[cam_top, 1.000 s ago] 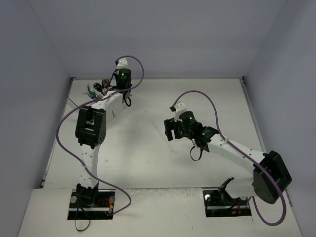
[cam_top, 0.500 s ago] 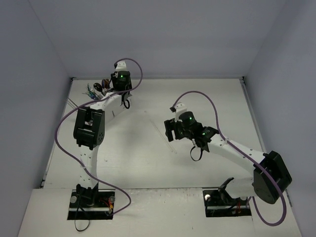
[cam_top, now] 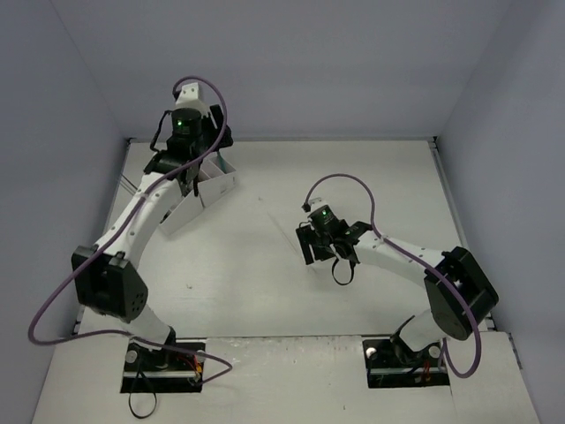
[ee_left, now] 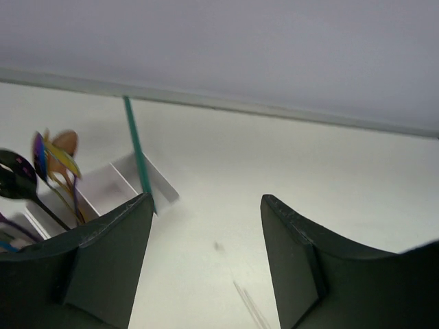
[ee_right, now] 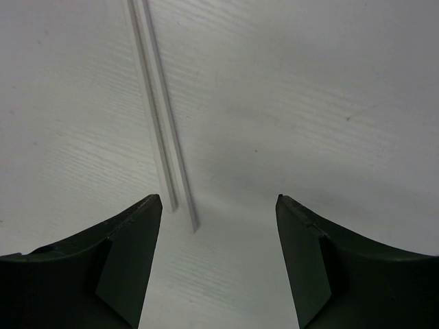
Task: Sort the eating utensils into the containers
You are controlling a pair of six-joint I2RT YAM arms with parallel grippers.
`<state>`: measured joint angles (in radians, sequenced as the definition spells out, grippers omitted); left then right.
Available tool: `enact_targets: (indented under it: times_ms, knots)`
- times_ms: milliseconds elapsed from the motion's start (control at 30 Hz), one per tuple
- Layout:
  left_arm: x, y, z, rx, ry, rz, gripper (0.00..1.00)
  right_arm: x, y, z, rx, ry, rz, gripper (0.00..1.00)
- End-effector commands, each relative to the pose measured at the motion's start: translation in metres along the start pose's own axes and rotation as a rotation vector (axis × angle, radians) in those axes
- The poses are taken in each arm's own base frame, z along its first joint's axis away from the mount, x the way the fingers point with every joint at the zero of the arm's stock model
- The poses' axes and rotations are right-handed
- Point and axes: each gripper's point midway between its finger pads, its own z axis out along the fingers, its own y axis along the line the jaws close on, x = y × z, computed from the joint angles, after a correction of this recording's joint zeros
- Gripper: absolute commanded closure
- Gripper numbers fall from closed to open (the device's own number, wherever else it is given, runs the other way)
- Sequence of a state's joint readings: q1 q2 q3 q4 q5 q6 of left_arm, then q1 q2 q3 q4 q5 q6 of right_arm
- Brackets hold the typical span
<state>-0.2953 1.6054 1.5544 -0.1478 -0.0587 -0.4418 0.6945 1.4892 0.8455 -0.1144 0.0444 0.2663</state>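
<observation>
Where the right tool (ee_right: 218,200) gapes, sticks (ee_right: 159,123) apparently lie ahead.

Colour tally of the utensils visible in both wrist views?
Teal stick: 1
Copper-gold spoon: 1
Rainbow utensil: 1
Black spoon: 1
Pale sticks on the table: 2
Total: 6 clearly seen; others are cut off at the frame edge.

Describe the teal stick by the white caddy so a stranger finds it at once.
Near the far left corner of the table stands the white caddy. At its end compartment, away from the spoons, one thin stick leans. It alone is straight, plain and teal; its neighbours have bowls.
</observation>
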Motion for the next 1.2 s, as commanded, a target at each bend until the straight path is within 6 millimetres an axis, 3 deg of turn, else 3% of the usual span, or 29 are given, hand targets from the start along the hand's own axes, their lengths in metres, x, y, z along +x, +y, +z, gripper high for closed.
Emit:
enact_targets:
  times_ms: [0, 133, 233, 333, 733, 1167]
  knots:
    - [0.049, -0.030, -0.060, 0.163, 0.191, -0.021, 0.39, 0.004, -0.005, -0.004, 0.051, 0.045, 0.055, 0.38]
    - [0.092, -0.028, -0.092, 0.199, 0.288, -0.003, 0.39, 0.019, -0.006, -0.003, 0.061, 0.085, 0.069, 0.41]
    - [0.106, -0.032, -0.115, 0.250, 0.316, 0.000, 0.39, 0.029, -0.003, -0.002, 0.051, 0.118, 0.076, 0.43]
    - [0.122, -0.025, -0.125, 0.260, 0.335, 0.031, 0.39, 0.039, 0.001, 0.000, 0.054, 0.148, 0.055, 0.43]
    - [0.137, -0.015, -0.141, 0.322, 0.303, 0.154, 0.39, 0.064, -0.007, 0.007, 0.128, 0.211, 0.038, 0.43]
    - [0.143, -0.007, -0.141, 0.293, 0.310, 0.174, 0.39, 0.046, -0.005, 0.027, 0.146, 0.226, -0.023, 0.48]
